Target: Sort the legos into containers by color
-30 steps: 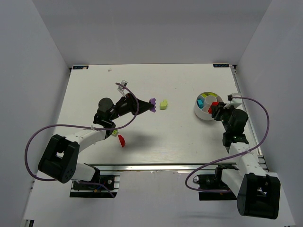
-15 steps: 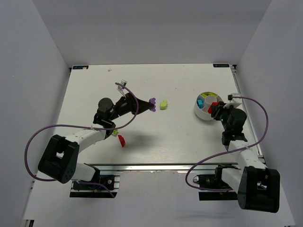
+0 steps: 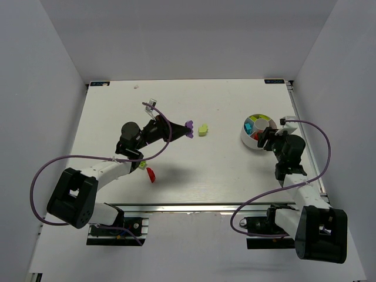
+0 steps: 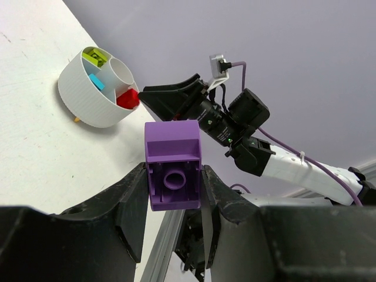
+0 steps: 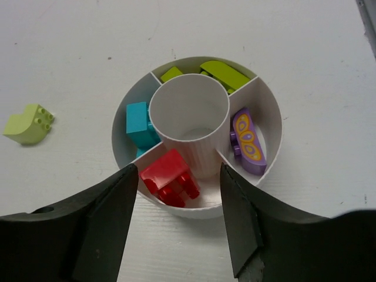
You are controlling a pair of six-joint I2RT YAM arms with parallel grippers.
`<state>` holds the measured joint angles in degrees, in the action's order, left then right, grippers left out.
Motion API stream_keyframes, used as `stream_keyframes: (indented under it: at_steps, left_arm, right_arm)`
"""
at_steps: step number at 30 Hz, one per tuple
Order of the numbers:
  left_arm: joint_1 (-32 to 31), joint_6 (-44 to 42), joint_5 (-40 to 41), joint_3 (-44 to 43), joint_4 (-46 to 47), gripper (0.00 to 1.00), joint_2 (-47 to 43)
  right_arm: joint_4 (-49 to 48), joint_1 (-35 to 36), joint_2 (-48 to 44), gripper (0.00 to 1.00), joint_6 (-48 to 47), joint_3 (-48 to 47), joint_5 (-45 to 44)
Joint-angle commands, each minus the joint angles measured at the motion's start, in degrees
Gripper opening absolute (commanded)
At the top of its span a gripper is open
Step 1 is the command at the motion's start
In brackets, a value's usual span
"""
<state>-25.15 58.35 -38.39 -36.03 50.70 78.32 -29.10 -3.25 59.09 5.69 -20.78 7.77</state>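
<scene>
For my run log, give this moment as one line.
left gripper: shut on purple plastic brick | right gripper: open above round white divided bowl | red plastic brick: in bowl

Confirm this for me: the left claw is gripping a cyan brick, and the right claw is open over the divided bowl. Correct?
Not quite. The left claw grips a purple brick, not a cyan one; the left wrist view shows it pinched between the fingers. The rest stands: the right claw is open over the divided bowl.

Likely lab rig: plain grey walls (image 3: pixel 188 35), white table (image 3: pixel 211 170), aluminium rail (image 3: pixel 194 207).
</scene>
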Motion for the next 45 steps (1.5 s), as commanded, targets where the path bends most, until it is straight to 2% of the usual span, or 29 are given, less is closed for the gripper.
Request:
stream_keyframes:
  at_steps: [1,2,5,7,8,11,14,15,16,17,18,19,21,22,23,24,25,28,29,30,32,38,45]
  left_arm:
    - [-0.5,0.1,-0.1,-0.4,1.9,0.00,-1.1]
    - [-0.6,0.1,-0.2,-0.5,2.1,0.00,-1.0]
    - [-0.8,0.2,-0.3,-1.1,2.3,0.00,-0.4]
    - [-1.0,0.1,-0.5,-1.6,2.4,0.00,0.1]
    - [-1.1,-0.1,-0.5,-1.8,2.3,0.00,0.2]
    - [-1.8,-1.0,-0.7,-2.7,1.0,0.00,0.8]
    - [-3.5,-2.4,-1.2,-4.1,-0.6,0.00,1.8]
    - [-4.0,-3.1,-1.2,-4.5,-1.2,0.00,2.2]
    - [-4.6,-3.3,-1.5,-4.8,-1.3,0.00,2.6]
    - [-5.6,-3.8,-1.5,-5.4,-1.7,0.00,3.5]
    - [-6.1,-4.3,-1.7,-5.8,-1.9,0.00,3.9]
    - [-6.6,-4.7,-1.7,-6.1,-2.2,0.00,4.4]
    - [-8.1,-6.5,-1.6,-6.9,-3.2,0.00,5.2]
    - [-8.5,-7.2,-1.5,-7.3,-3.8,0.00,5.4]
    - [-9.5,-8.6,-1.1,-7.5,-4.6,0.00,5.7]
    - [-9.9,-9.4,-0.8,-7.9,-5.2,0.00,5.8]
    - [-10.3,-10.0,-0.5,-8.0,-5.8,0.00,6.0]
    - [-11.9,-12.2,-0.2,-8.7,-7.4,0.00,7.2]
    - [-12.8,-13.2,-0.2,-8.9,-7.8,0.00,7.5]
    - [-13.3,-13.3,-0.4,-9.0,-7.6,0.00,7.9]
    - [-14.4,-13.3,-1.2,-9.0,-4.9,0.00,8.8]
    - [-16.1,-12.6,-2.8,-6.2,7.0,0.00,9.0]
    - [-16.4,-13.5,-3.8,-5.3,9.7,0.00,9.3]
  right_arm:
    - [1.4,0.1,-2.1,0.65,-1.2,-2.6,2.0]
    - [2.0,0.1,-2.4,0.69,-1.1,-2.8,2.1]
    - [5.1,0.1,-4.0,0.70,-1.0,-3.9,2.9]
    - [7.5,0.1,-5.4,0.80,-1.6,-5.5,3.7]
    - [9.7,0.1,-6.7,0.89,-2.0,-6.0,4.2]
    - [13.6,0.1,-10.3,0.89,-5.3,-8.6,6.6]
    - [17.1,0.1,-12.8,0.90,-14.5,-11.4,13.4]
    - [19.6,-0.3,-13.5,0.90,-17.9,-12.3,23.3]
    - [22.8,-0.5,-13.1,0.89,-25.1,-14.0,29.7]
    - [26.3,-0.7,-11.7,0.88,-26.9,-17.9,34.8]
    - [31.4,-0.7,-10.8,0.77,-28.1,-19.6,45.8]
    - [33.9,-0.6,-9.8,0.68,-29.4,-21.4,50.4]
    - [35.1,0.6,-6.6,0.51,-25.8,-25.1,58.0]
    - [34.2,1.5,-5.5,0.36,-22.5,-25.9,57.9]
    - [34.3,2.8,-3.1,0.34,-17.3,-26.8,57.8]
    - [34.7,3.2,-2.0,0.35,-15.0,-28.7,57.7]
    - [35.8,3.5,-0.9,0.43,-12.9,-29.6,57.7]
    - [34.5,7.2,1.8,0.61,-4.5,-31.1,58.3]
    - [31.1,8.2,2.6,0.64,0.7,-31.0,59.2]
    - [29.8,8.6,3.0,0.74,3.2,-31.0,59.8]
    - [24.2,9.7,4.4,0.81,7.5,-30.7,61.4]
    - [17.7,11.2,6.4,0.83,14.8,-30.5,63.9]
    - [17.8,12.7,6.4,0.83,11.3,-30.4,69.1]
